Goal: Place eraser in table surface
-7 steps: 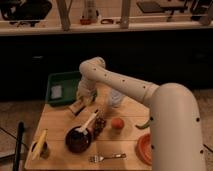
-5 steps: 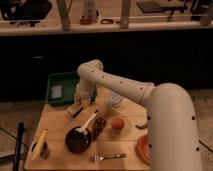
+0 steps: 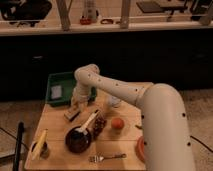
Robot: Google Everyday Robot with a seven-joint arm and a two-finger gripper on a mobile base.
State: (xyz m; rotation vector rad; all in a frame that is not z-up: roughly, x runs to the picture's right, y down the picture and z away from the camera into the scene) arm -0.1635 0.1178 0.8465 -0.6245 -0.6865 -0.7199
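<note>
The eraser (image 3: pixel 71 114) is a small tan block with a darker edge. It is held tilted in my gripper, at the left rear of the wooden table surface (image 3: pixel 60 131), just in front of the green tray. My gripper (image 3: pixel 76 104) points down from the white arm's elbow (image 3: pixel 86 75) and ends right above the eraser. The gripper still holds the eraser, but I cannot tell whether the eraser rests fully on the wood.
A green tray (image 3: pixel 65 80) with a pale square (image 3: pixel 56 91) stands at the rear left. On the table are a dark bowl (image 3: pixel 78 140) with a white spoon, a red-orange ball (image 3: pixel 117 123), a fork (image 3: pixel 106 157), a yellow banana-like thing (image 3: pixel 39 142) and an orange plate (image 3: pixel 140 147).
The arm's elbow and gripper have shifted a little left and lower. The eraser has moved a little left and lower with the gripper.
</note>
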